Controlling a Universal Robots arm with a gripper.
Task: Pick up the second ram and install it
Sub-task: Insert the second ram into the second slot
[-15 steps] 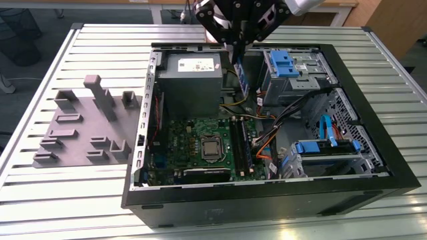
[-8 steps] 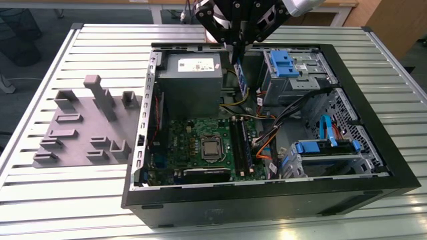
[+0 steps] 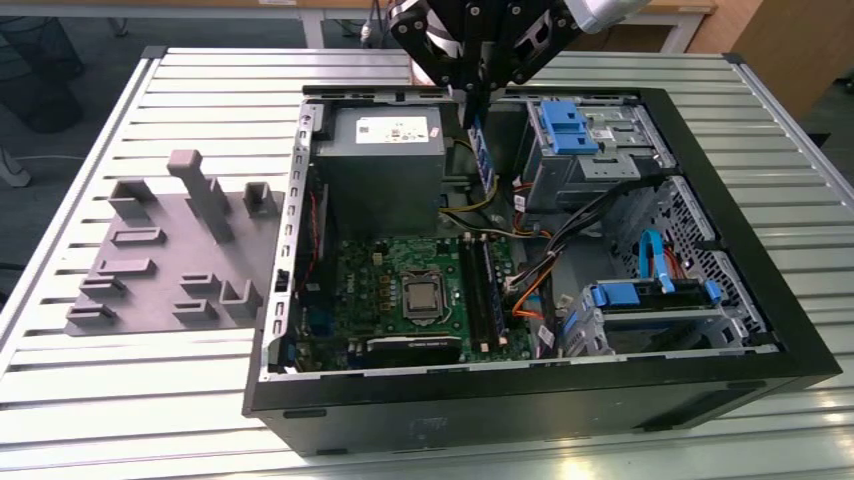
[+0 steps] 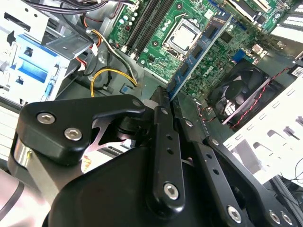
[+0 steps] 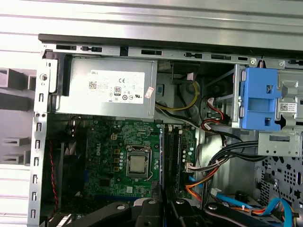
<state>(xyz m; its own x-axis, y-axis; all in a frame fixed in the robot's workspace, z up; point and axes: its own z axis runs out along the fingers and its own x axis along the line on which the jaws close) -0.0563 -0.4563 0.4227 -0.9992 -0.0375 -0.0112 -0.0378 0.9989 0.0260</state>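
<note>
Jaws were closed on the second ram [image 4: 201,49], the two black fingers [image 4: 160,142] pressed flat against either face of the blue stick. In the second wrist view the stick projected from the gripper [image 4: 165,93] toward the motherboard [image 4: 161,28], with its row of black chips visible along its length.

In the exterior view the gripper [image 3: 477,95] hung at the upper centre of the frame, above the open computer case [image 3: 761,330]. The second ram [image 3: 483,160] hung edge-down beneath it, between the grey power supply [image 3: 380,150] on the exterior view's left and the blue drive caddy [image 3: 567,125] on the exterior view's right. It was clear of the motherboard [image 3: 387,270] and sat higher in the frame than the memory slots [image 3: 477,295].

In the first wrist view the second ram [image 5: 162,156] appeared edge-on as a thin blue line beside the memory slots [image 5: 173,156], just beside the processor socket [image 5: 137,163] (whether the stick touched a slot could not be told).

The grey tray [image 3: 160,250] with upright blocks lay on the slatted table [image 3: 134,400] at the exterior view's left, just beside the case.
</note>
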